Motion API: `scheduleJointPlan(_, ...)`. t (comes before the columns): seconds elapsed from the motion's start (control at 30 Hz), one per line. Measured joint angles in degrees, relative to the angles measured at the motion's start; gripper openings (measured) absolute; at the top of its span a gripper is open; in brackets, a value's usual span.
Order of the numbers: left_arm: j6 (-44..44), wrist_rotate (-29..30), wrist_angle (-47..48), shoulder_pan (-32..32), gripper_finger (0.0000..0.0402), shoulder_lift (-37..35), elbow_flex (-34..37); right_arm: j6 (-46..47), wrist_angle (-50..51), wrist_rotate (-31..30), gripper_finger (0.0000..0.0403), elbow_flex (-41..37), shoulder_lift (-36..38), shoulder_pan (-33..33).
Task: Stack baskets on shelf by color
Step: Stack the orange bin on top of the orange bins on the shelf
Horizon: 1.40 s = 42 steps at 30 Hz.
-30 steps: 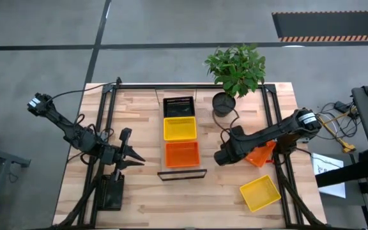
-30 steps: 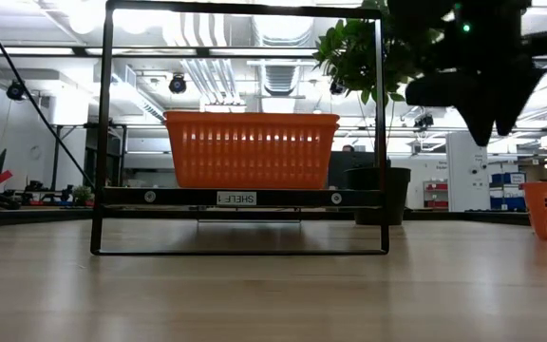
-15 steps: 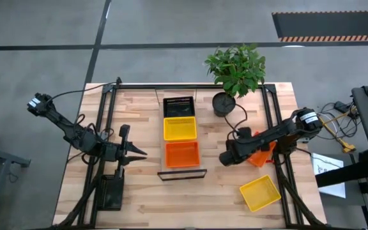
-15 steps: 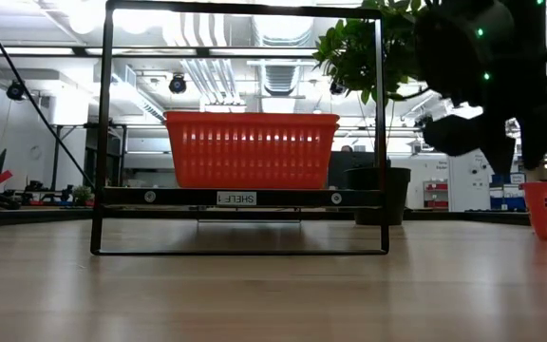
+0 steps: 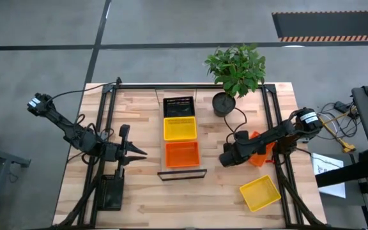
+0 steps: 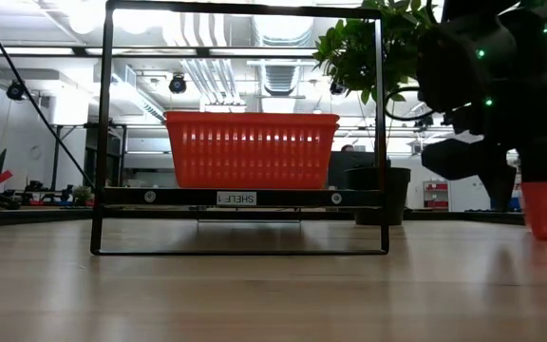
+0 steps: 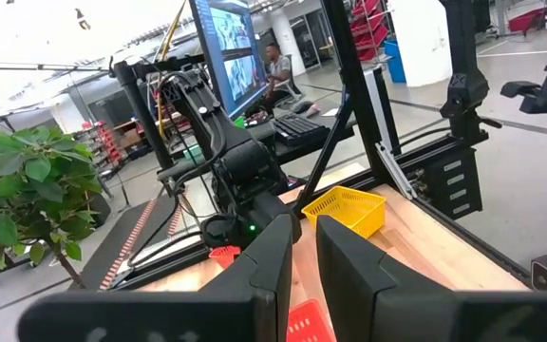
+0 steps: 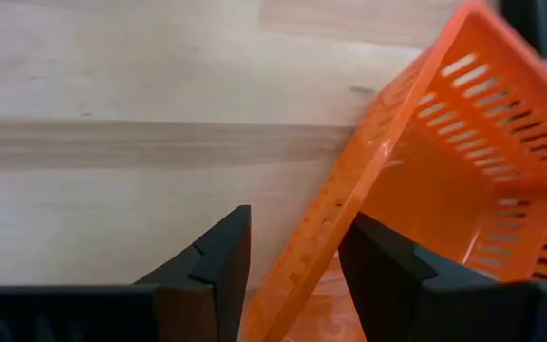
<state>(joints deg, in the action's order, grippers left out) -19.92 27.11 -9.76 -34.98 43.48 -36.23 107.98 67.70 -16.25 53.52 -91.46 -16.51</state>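
Baskets on the shelf: black, yellow, red in a row mid-desk.
Right gripper straddles a loose red basket's rim near the desk's right edge, fingers apart; left gripper, nearly closed, waits empty left of the shelf.

Black, yellow, red baskets along shelf.

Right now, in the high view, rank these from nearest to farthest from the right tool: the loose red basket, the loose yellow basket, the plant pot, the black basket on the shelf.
1. Loose red basket, right beside the right tool.
2. Loose yellow basket, near the table's front right corner, and the plant pot, at the back edge: too close to call.
3. Black basket, at the shelf's back end.
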Motion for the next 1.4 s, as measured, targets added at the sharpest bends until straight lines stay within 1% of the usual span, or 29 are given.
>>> scheduleJointPlan(0.13,0.00,0.00,0.00,0.00,0.0037,0.00,0.00,-1.08,-2.68,0.25,0.0121,-0.02,0.00,-0.10)
scheduleJointPlan(0.33,0.00,0.00,-0.02,0.00,0.0037,0.00,0.00,-2.90,-2.64,1.88,0.0063,1.28,0.00,-0.22)
scheduleJointPlan(0.47,0.00,0.00,-0.04,0.00,0.0037,0.00,0.00,-5.94,-2.59,3.25,0.0025,2.74,0.00,-0.74)
scheduleJointPlan(0.53,0.00,0.01,-0.04,0.00,0.0037,0.00,0.00,-8.05,-2.62,3.99,0.0013,3.79,0.00,-1.06)
scheduleJointPlan(0.67,0.00,0.01,-0.04,0.00,0.0037,0.00,0.00,-12.38,-2.47,5.70,0.0009,6.39,0.00,-1.73)
scheduleJointPlan(0.8,0.00,0.02,-0.04,0.00,0.0037,0.00,0.02,-18.64,-2.14,6.94,0.0009,9.94,0.00,-2.56)
scheduleJointPlan(1.03,0.00,0.02,-0.02,-0.01,0.0037,0.00,0.02,-36.53,-1.44,7.73,0.0009,19.21,0.00,-4.58)
scheduleJointPlan(1.17,0.00,0.01,0.00,0.00,0.0037,0.00,0.02,-44.86,-0.99,6.73,0.0009,25.27,-0.02,-4.64)
scheduleJointPlan(1.4,0.00,0.02,0.00,0.00,0.0037,0.00,0.02,-57.61,-0.65,-0.46,0.0009,33.80,-0.02,-4.61)
